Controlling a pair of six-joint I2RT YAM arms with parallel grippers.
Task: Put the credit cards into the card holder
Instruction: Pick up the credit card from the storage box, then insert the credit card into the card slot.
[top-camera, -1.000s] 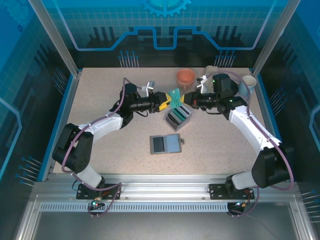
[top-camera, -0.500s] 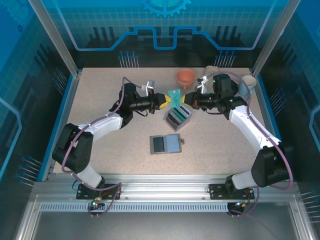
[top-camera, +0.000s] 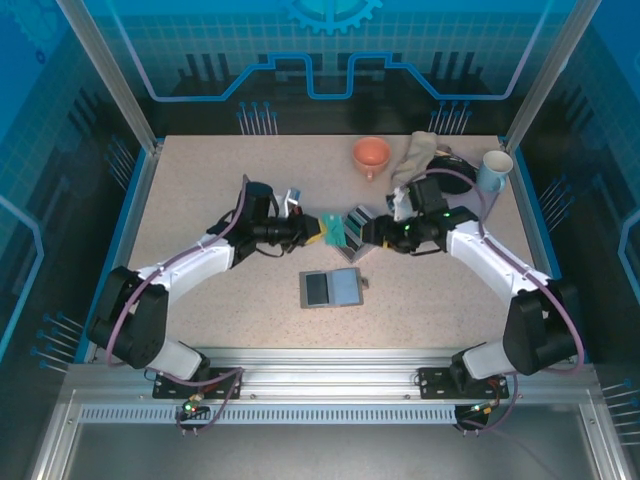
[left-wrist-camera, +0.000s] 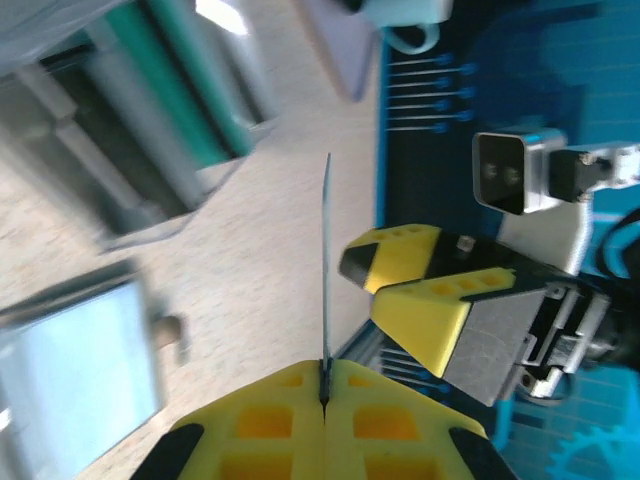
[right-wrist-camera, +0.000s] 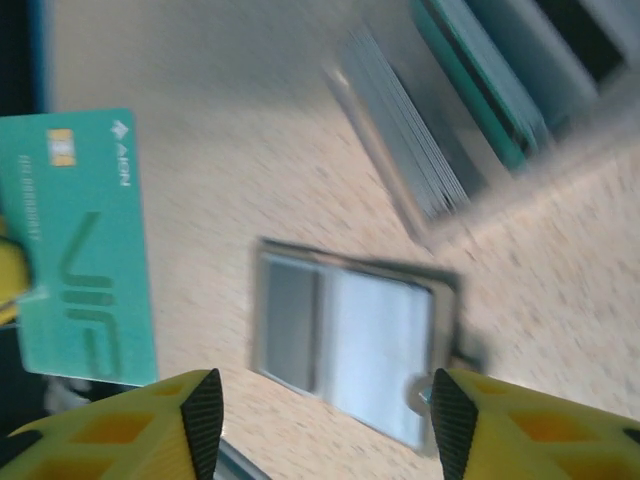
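pinching 1 teal card (right-wrist-camera: 85, 250), left pincer (left-wrist-camera: 325, 385) faces the card-filled card holder (left-wrist-camera: 150, 218).

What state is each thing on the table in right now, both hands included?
left hand: shut on the teal card
right hand: open, holding nothing
card holder: cards standing in its slots
teal card: gripped by one edge, outside the card holder
orange cup: upright
mug: upright

Robot lab cell: aluminium frame (top-camera: 300, 370), blue panels (top-camera: 330, 60), speckled table (top-camera: 200, 190)
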